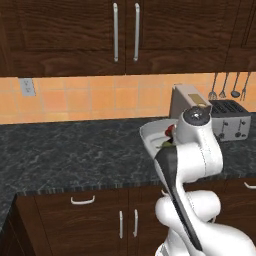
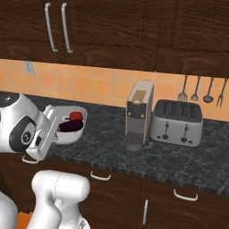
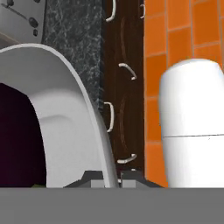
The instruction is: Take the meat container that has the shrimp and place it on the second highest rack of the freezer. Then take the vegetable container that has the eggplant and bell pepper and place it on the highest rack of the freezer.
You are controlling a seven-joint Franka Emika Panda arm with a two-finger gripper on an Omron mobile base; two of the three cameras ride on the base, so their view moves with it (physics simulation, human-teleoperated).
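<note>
The vegetable container [image 2: 74, 129], a white rounded-square bowl, holds a red bell pepper [image 2: 77, 116] and a dark purple eggplant [image 2: 70, 125]. My gripper [image 2: 58, 129] is shut on its near rim and holds it over the dark counter, close to the front edge. In the hand view the fingertips [image 3: 94, 177] pinch the white rim of the vegetable container [image 3: 78, 100], with the eggplant [image 3: 17, 131] dark inside. From the left, my arm hides most of the vegetable container [image 1: 150, 136]. The meat container and the freezer are out of view.
A coffee machine [image 2: 138, 114] and a silver toaster [image 2: 176, 121] stand on the black stone counter [image 2: 134, 161] to the right of the bowl. Ladles and spatulas [image 2: 201, 91] hang on the tiled wall. Dark wooden cabinets sit above and below.
</note>
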